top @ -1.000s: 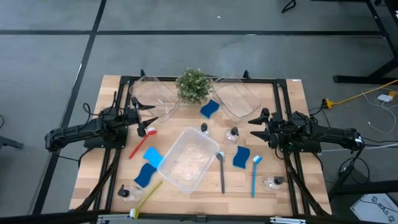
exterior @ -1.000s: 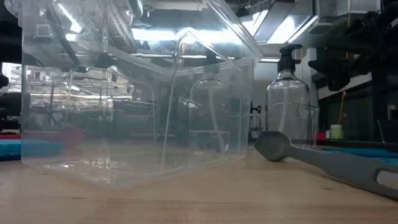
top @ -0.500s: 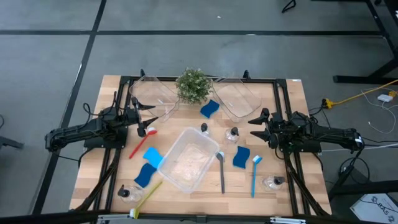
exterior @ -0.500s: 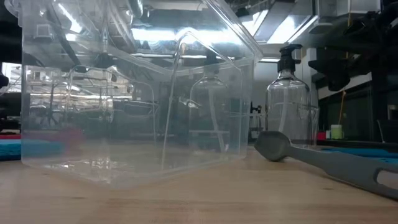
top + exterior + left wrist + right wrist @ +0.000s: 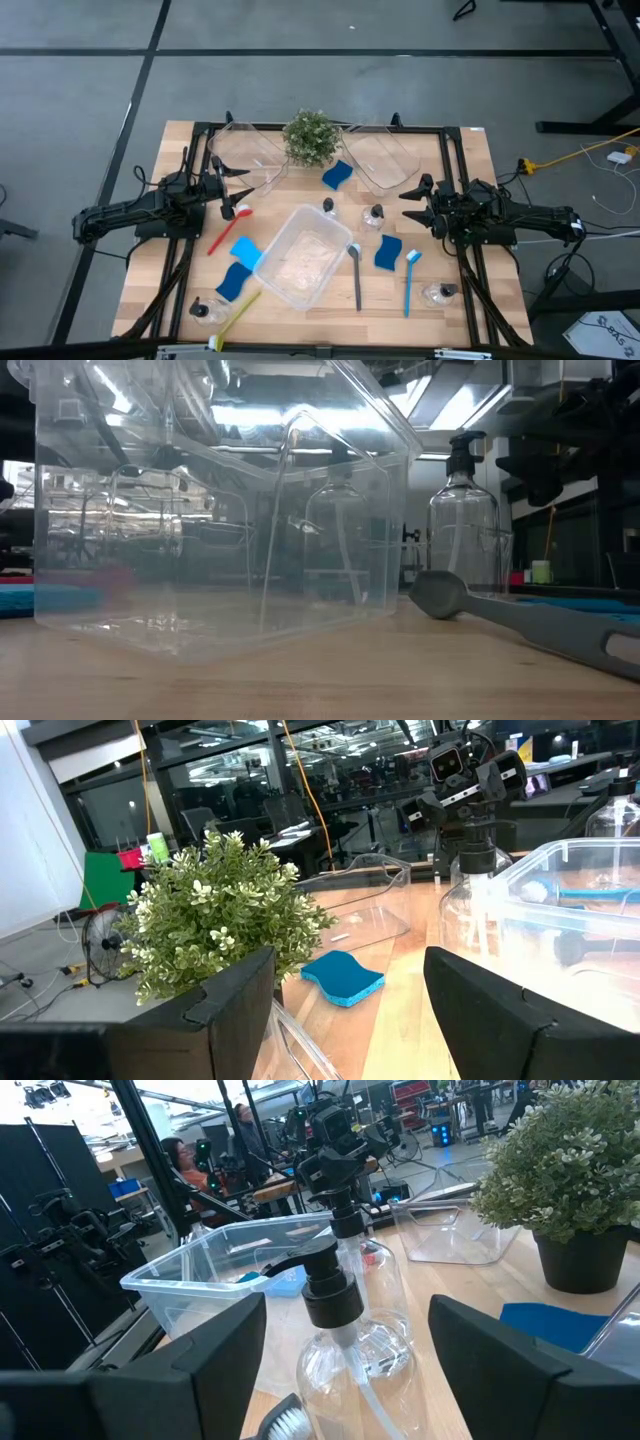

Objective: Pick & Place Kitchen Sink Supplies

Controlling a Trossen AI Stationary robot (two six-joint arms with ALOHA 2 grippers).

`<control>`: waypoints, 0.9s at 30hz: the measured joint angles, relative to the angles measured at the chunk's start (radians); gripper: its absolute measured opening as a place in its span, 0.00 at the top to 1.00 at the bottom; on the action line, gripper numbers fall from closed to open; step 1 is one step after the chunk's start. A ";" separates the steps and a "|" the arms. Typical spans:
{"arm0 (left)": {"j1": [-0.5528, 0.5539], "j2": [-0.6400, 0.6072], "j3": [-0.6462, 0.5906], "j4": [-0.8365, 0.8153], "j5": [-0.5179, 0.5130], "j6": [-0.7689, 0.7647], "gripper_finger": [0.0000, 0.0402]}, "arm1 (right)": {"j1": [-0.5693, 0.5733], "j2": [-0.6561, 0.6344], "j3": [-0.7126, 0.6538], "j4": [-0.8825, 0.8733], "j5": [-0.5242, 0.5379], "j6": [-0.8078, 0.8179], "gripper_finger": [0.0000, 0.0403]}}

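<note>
- You have one clear bin point(image 5: 298, 256) at the table's middle; it serves as the landmark below. It holds no supplies.
- Two further clear bins lie tilted at the far edge, one point(image 5: 250, 155) to the left of the potted plant point(image 5: 311, 136) and one point(image 5: 382, 160) to its right. Both hold nothing.
- Your left gripper point(image 5: 236, 188) hovers left of the middle bin, fingers spread and holding nothing. The red brush point(image 5: 229, 228) lies just below it, its head close to the fingertips.
- Your right gripper point(image 5: 415, 205) hovers right of the middle bin, fingers likewise spread and empty. A pump bottle point(image 5: 373, 217) stands nearest it, between it and the bin.
- A second pump bottle point(image 5: 328, 207) stands at the bin's far corner.
- One blue sponge point(image 5: 338, 175) lies beyond the bin, near the plant; another point(image 5: 388, 252) lies to the bin's right.
- Two blue sponges point(image 5: 245, 250) point(image 5: 235, 281) lie against the bin's left side.
- The grey brush point(image 5: 356, 274) lies along the bin's right side; the blue brush point(image 5: 409, 280) lies further right.
- A pump bottle point(image 5: 439, 293) lies at the near right; another point(image 5: 203, 310) at the near left, beside the yellow-green brush point(image 5: 234, 319).
</note>
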 joint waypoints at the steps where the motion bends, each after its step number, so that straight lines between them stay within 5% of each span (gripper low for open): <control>1: 0.000 0.000 0.000 0.000 0.000 0.000 0.37 | 0.000 0.000 0.000 0.000 0.000 0.000 0.31; 19: 0.000 0.000 0.000 0.000 0.000 0.000 0.37 | 0.000 0.000 0.000 0.010 0.002 0.077 0.31; 27: 0.000 0.000 0.000 0.000 0.000 0.000 0.37 | 0.000 0.000 0.000 0.070 0.118 0.081 0.31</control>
